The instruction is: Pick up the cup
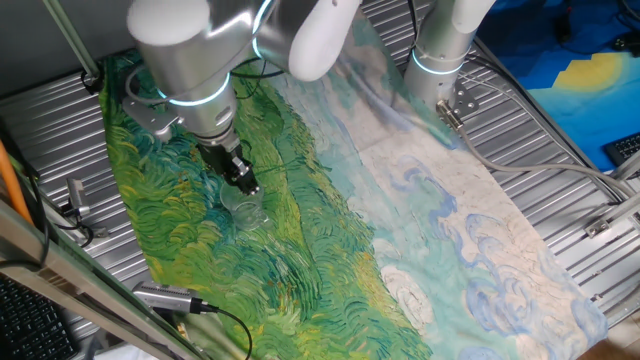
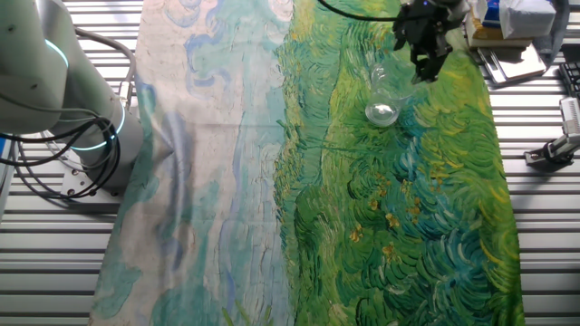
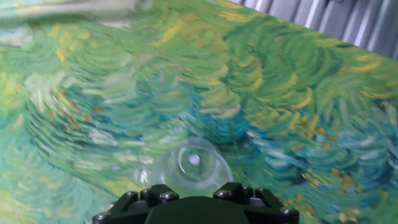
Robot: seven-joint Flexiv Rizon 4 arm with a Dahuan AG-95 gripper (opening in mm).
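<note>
The cup (image 1: 250, 212) is small, clear and faint, and stands on the green part of the painted cloth (image 1: 330, 260). In the other fixed view the cup (image 2: 381, 100) lies just left of and below the gripper (image 2: 426, 71). My gripper (image 1: 246, 186) hangs close above the cup at its far-left side, apart from it. In the hand view the cup (image 3: 190, 165) shows its round rim from above, just ahead of the black gripper body at the bottom edge. The fingertips are hidden there, so I cannot tell how far apart they are.
My white robot base (image 1: 440, 55) stands at the cloth's far edge, with cables beside it (image 2: 54, 172). A metal clamp (image 1: 75, 205) and a cabled probe (image 1: 170, 298) sit at the left. Boxes (image 2: 521, 36) lie on the ribbed metal table (image 1: 560, 170).
</note>
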